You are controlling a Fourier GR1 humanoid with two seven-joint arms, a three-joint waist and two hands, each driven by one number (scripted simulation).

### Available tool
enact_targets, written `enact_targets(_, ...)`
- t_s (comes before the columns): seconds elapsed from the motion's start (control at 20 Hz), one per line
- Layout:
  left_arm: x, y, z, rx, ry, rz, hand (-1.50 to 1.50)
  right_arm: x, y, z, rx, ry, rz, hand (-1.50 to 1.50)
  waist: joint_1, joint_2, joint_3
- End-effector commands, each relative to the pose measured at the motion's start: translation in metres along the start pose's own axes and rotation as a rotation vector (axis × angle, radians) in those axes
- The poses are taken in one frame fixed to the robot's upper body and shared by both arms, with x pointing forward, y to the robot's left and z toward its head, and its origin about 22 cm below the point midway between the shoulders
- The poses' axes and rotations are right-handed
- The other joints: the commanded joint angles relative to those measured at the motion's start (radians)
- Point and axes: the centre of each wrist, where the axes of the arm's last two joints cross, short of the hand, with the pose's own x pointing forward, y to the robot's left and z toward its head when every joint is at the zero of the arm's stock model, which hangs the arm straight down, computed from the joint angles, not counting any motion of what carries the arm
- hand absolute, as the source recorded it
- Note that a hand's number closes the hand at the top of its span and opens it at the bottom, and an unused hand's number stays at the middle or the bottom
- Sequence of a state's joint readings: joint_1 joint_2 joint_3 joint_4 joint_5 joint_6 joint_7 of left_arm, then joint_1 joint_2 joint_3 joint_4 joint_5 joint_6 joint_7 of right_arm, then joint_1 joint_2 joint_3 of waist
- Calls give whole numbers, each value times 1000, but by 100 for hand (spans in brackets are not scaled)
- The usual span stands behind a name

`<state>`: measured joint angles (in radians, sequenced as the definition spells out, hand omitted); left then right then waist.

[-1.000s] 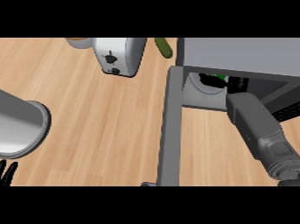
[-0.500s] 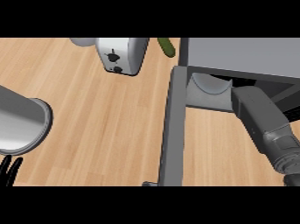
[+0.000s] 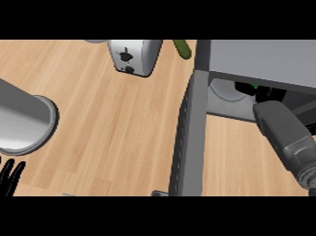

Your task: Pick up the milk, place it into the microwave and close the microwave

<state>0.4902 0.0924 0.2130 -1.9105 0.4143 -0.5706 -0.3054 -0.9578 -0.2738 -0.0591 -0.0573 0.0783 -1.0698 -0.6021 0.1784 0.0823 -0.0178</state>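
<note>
The microwave (image 3: 269, 60) stands at the right, and its open door (image 3: 191, 138) shows edge-on as a grey upright bar. My right forearm (image 3: 289, 136) reaches into the cavity. Only a black part of my right hand (image 3: 264, 93) shows under the microwave's top, next to the round turntable (image 3: 225, 90). A small green bit (image 3: 254, 85) sits by the hand; the rest of the milk is hidden, so contact cannot be judged. My left hand (image 3: 4, 177) rests at the lower left edge, fingers straight up.
A large grey cylinder (image 3: 14, 117) lies at the left. A white toaster (image 3: 136, 55) and a green vegetable (image 3: 182, 47) stand at the back, left of the microwave. Bare wooden counter (image 3: 113, 133) lies between the cylinder and the door.
The right forearm went deeper into the microwave, then drew back out a little. The black hand and green bit, hidden half a second ago, show again. The left hand rose slightly into view.
</note>
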Motion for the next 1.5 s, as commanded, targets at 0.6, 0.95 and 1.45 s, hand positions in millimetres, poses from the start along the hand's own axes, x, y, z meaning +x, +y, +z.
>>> enact_targets(0.6,-9,-1,-3,-7,22,-1,-150,49,32,33,285,-177,-53,-150,7,-13,25)
enact_targets(0.95,-5,4,-7,-20,8,-21,-150,68,35,30,364,-151,-189,-150,-13,-15,26)
enact_targets(1.45,-7,3,-2,-9,-5,-11,-150,63,44,61,411,-97,-518,-150,-72,-33,26)
